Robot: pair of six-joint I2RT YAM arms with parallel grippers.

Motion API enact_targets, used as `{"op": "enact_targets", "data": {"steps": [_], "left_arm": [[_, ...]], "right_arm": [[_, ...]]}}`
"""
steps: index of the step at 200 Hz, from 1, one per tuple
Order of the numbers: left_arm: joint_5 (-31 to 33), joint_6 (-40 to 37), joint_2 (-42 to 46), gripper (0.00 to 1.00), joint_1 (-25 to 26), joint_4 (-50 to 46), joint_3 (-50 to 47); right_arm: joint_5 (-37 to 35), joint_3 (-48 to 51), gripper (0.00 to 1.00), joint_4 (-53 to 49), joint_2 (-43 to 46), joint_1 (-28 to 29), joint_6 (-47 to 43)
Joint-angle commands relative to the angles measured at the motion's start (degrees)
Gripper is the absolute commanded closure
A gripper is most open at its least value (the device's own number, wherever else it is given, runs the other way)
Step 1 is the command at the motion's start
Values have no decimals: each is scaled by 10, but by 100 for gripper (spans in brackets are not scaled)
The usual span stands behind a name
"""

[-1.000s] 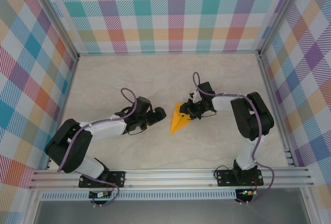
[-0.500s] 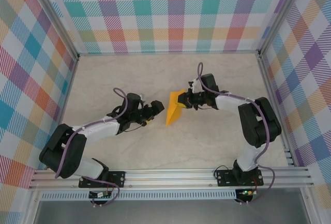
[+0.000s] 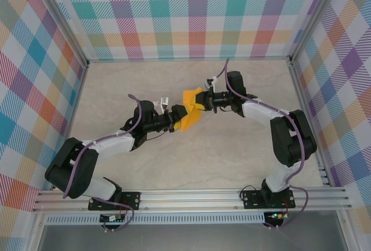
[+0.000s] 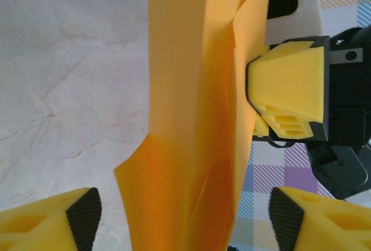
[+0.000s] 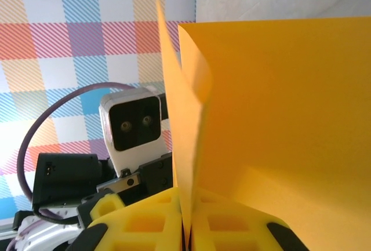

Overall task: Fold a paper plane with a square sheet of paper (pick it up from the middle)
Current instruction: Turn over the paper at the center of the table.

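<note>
The paper plane (image 3: 189, 111), a folded orange-yellow piece, hangs off the table between the two arms near the middle. My right gripper (image 3: 200, 102) is shut on its far upper edge. In the right wrist view the yellow fingers (image 5: 145, 225) press together with the folded layers (image 5: 278, 117) rising from them. My left gripper (image 3: 178, 119) is open around the paper's lower end. The left wrist view has the paper (image 4: 191, 117) running up between my widely spread fingertips (image 4: 81, 216), touching neither, with the right gripper's fingers (image 4: 290, 88) clamped on its edge.
The pale marbled tabletop (image 3: 174, 158) lies below, fenced by checked walls (image 3: 191, 13) on three sides and an aluminium rail (image 3: 191, 196) at the near edge. The left wrist camera housing (image 5: 132, 124) sits close behind the paper.
The right gripper has lifted the paper off the table and carried it away from the near edge and leftward. The left gripper has swung right, its open fingers now astride the paper's lower end.
</note>
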State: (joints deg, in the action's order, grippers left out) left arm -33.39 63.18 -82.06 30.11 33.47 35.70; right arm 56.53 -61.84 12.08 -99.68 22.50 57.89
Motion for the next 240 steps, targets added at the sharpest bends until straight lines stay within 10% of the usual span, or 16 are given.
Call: {"op": "enact_targets", "data": {"steps": [1,188,240], "left_arm": [[-13,8,-12,31,-7,64,8],[23,-3,27,91,-7,55,-17],[89,-127,94,95,-7,-200,21]], "right_arm": [[39,-11,89,19,-6,-1,11],[23,-24,72,-112,-2,-4,-62],[-113,-44,54,-282,55,-13,-164]]}}
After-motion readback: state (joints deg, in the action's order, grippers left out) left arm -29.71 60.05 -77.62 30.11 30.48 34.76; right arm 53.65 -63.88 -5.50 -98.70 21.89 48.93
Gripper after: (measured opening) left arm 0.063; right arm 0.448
